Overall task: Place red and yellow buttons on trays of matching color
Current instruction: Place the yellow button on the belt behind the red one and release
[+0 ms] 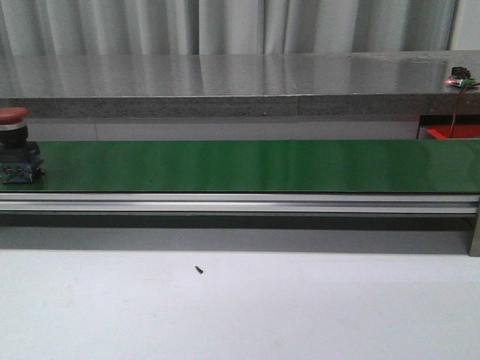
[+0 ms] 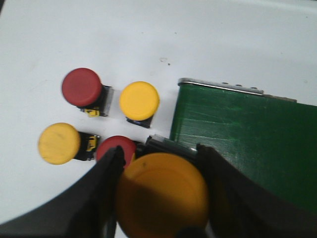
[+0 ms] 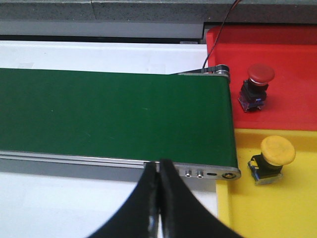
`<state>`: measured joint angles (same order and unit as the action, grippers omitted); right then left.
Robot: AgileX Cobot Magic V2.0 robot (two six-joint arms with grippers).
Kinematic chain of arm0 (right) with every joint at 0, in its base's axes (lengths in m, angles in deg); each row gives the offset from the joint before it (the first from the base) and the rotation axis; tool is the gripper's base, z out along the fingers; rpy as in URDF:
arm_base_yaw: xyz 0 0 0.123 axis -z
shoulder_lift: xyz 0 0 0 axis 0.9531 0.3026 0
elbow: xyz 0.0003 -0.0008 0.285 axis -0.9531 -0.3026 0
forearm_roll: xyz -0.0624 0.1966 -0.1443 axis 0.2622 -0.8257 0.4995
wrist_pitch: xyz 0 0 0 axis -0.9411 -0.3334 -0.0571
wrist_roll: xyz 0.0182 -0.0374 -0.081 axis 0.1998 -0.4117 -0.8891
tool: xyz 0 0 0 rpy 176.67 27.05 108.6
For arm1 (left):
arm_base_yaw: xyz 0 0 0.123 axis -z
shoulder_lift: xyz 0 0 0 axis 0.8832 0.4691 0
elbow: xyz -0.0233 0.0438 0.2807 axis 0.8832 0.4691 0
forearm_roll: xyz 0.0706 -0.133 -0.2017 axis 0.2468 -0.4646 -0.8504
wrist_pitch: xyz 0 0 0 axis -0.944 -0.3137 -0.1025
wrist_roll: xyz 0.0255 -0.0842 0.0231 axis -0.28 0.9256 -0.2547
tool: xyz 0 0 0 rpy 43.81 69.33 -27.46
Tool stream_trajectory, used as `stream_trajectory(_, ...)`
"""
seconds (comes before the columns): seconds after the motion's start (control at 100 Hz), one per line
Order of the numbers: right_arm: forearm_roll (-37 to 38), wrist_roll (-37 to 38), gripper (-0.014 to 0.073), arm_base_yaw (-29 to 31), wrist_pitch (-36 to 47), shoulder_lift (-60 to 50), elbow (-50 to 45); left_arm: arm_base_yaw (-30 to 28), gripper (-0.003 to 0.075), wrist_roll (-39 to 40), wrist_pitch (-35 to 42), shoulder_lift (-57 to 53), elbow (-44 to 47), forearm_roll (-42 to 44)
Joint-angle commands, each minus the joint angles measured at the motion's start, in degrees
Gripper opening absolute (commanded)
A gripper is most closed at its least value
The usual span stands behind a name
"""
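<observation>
A long green conveyor belt (image 1: 247,166) in a silver aluminium frame runs across the white tabletop (image 1: 240,307), and a red mushroom-head push button on a dark block (image 1: 15,146) stands on the belt at its left end in the front view. In the left wrist view the left tool (image 2: 161,191) grips a large yellow mushroom-head button (image 2: 162,196) between its two black fingers (image 2: 101,198), just beside the belt's end corner. On the tabletop near that end four more buttons stand close together: a red one (image 2: 81,87), a yellow one (image 2: 139,100) beside it, another yellow one (image 2: 59,143), and a second red one (image 2: 116,150) partly hidden behind the left tool. The right tool (image 3: 158,208) has its black fingers pressed together with nothing between them, hovering over the near rail at the belt's other end. Past that end, a red plastic tray (image 3: 287,104) carries a red button (image 3: 256,85), and the adjoining yellow plastic tray (image 3: 257,213) carries a yellow button (image 3: 272,158). A small dark screw (image 1: 199,269) lies on the tabletop in front of the belt.
</observation>
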<state>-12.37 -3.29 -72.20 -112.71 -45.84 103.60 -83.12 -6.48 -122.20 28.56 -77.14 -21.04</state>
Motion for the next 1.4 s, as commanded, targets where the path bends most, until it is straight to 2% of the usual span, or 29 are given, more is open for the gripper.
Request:
stream_trajectory(0.0, 0.1, -0.45, -0.0123, 0.07, 4.1, -0.3, 1.39, 1.56, 0.0158, 0.7, 2.35, -1.72, -1.97, -1.43)
stream_trajectory(0.46, 0.1, -0.45, -0.0123, 0.07, 4.04, -0.3, 1.39, 3.78, 0.017, 0.7, 1.61, 2.56, -1.97, -1.57)
stream_trajectory(0.54, 0.1, -0.45, -0.0123, 0.07, 4.04, -0.3, 1.39, 3.78, 0.0235, 0.7, 1.61, 2.56, -1.97, -1.57)
stream_trajectory(0.68, 0.1, -0.45, -0.0123, 0.07, 4.04, -0.3, 1.39, 3.78, 0.0453, 0.7, 1.56, 2.56, -1.97, -2.25)
stream_trajectory(0.75, 0.1, -0.45, -0.0123, 0.07, 4.04, -0.3, 1.39, 3.78, 0.0512, 0.7, 1.56, 2.56, -1.97, -3.05)
stream_trajectory(0.9, 0.1, -0.45, -0.0123, 0.07, 4.04, -0.3, 1.39, 3.78, 0.0514, 0.6, 1.47, 1.86, -1.97, -5.64)
stream_trajectory(1.04, 0.1, -0.45, -0.0123, 0.07, 4.04, -0.3, 1.39, 3.78, 0.0514, -3.18, 0.49, -0.67, -1.97, -10.6)
stream_trajectory(1.12, 0.1, -0.45, -0.0123, 0.07, 3.94, -0.3, 1.39, 3.78, 0.0487, -4.56, -0.63, -2.36, -1.85, -12.6)
stream_trajectory(1.19, 0.1, -0.45, -0.0123, 0.07, 3.26, -0.3, 1.39, 3.78, 0.0414, -5.33, -1.1, -4.42, -0.72, -13.41)
stream_trajectory(1.39, 0.1, -0.45, -0.0123, 0.07, 2.33, -0.3, 1.39, 3.78, 0.0113, -7.32, 0.24, -12.31, 6.48, -13.53)
